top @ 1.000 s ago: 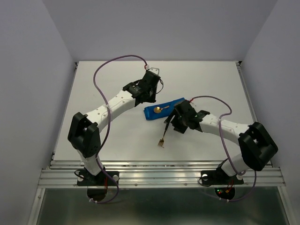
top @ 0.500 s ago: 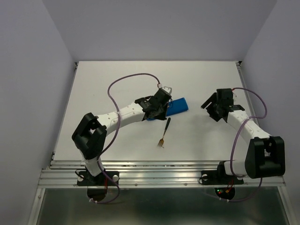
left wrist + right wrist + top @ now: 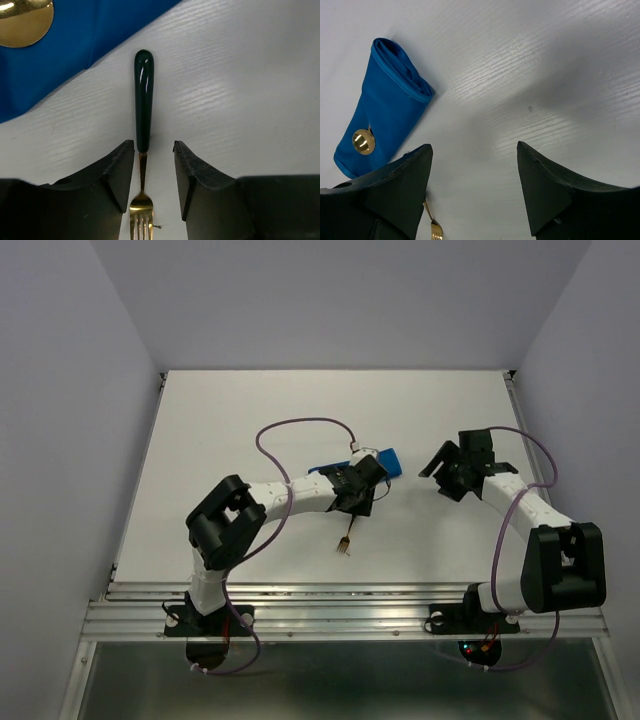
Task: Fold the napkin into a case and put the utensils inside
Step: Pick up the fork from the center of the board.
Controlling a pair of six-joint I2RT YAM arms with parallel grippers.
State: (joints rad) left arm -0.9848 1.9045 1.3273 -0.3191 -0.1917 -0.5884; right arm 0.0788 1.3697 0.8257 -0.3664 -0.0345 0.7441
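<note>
My left gripper (image 3: 153, 167), open, straddles the fork (image 3: 143, 110) lying just beside the case (image 3: 65, 50), its long axis along my gap, handle end toward the case. Half a second ago I hovered over the case itself. My right gripper (image 3: 475, 170), open and empty, waits farther from the case.

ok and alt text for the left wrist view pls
A fork with a dark green handle lies on the white table between the open fingers of the left tool, tines toward the camera, not gripped. At top left is part of the blue case with a gold spoon bowl on it.
</note>
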